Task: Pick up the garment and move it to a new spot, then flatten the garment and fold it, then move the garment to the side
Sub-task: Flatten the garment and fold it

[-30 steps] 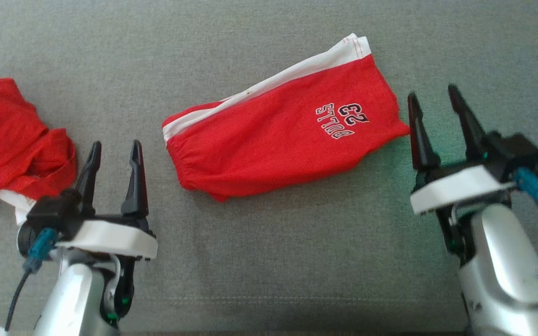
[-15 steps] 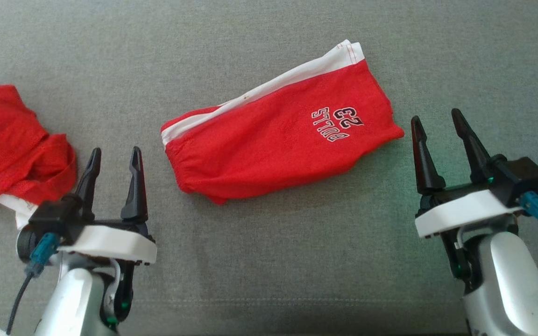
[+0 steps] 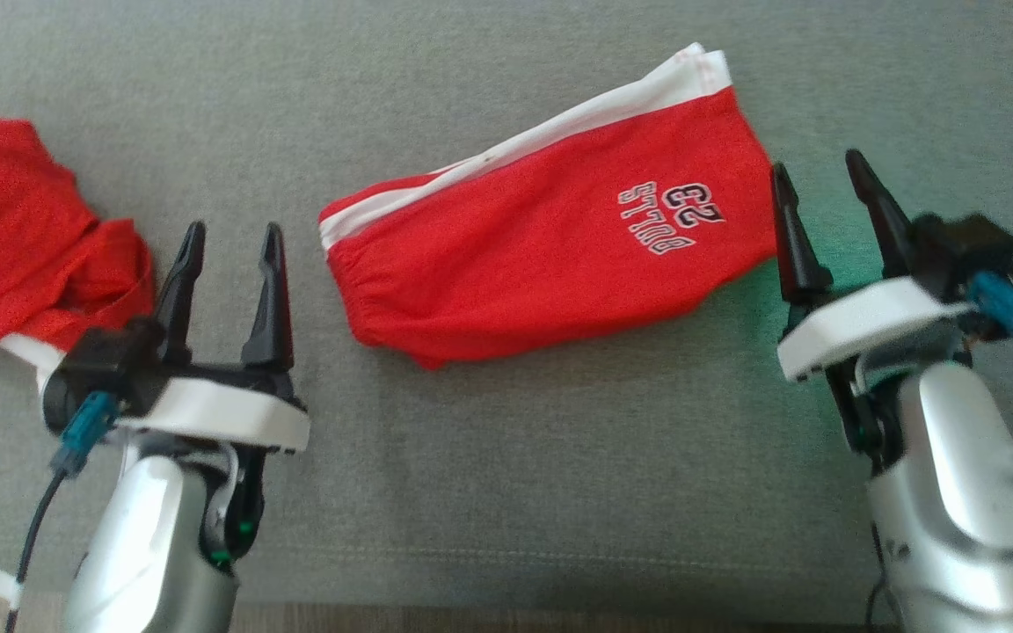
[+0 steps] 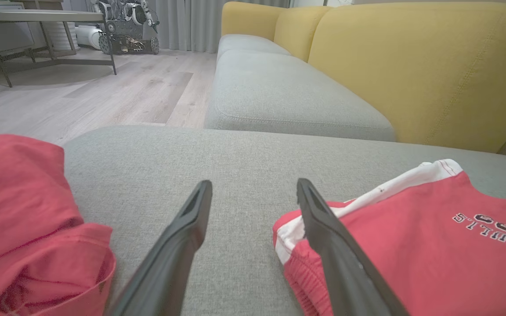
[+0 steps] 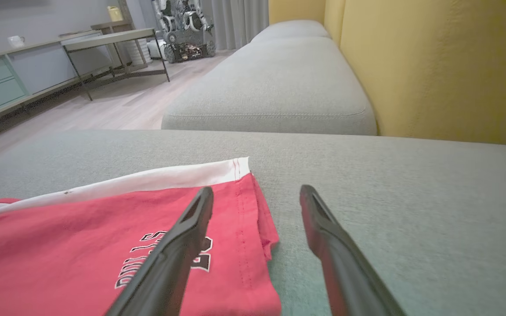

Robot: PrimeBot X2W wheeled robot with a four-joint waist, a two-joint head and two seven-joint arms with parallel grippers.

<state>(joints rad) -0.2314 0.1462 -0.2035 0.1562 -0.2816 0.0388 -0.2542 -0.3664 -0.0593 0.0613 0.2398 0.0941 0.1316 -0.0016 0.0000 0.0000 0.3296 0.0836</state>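
Two tools are held wide open over the grey cushion (image 3: 559,492), and nothing is gripped by either. The garment (image 3: 542,246), a pair of red shorts with a white side stripe, is laid folded and slanted across the middle of the cushion. Its waistband end is pointed toward the left tool (image 3: 235,230) and its hem end is angled away toward the far right. Black-and-white lettering (image 3: 669,215) is seen near the hem. The right tool (image 3: 816,165) is parked just beside that hem end. Its inner finger is lined up against the red edge, though whether cloth is touched cannot be told. From the right wrist, that finger is seen crossing in front of the lettering, while the other is set over bare cushion. The left tool is placed between the shorts and a second red garment (image 3: 14,229), which is bunched at the cushion's left edge, just beside the tool's outer finger. A yellow backrest (image 4: 411,66) is seen beyond.
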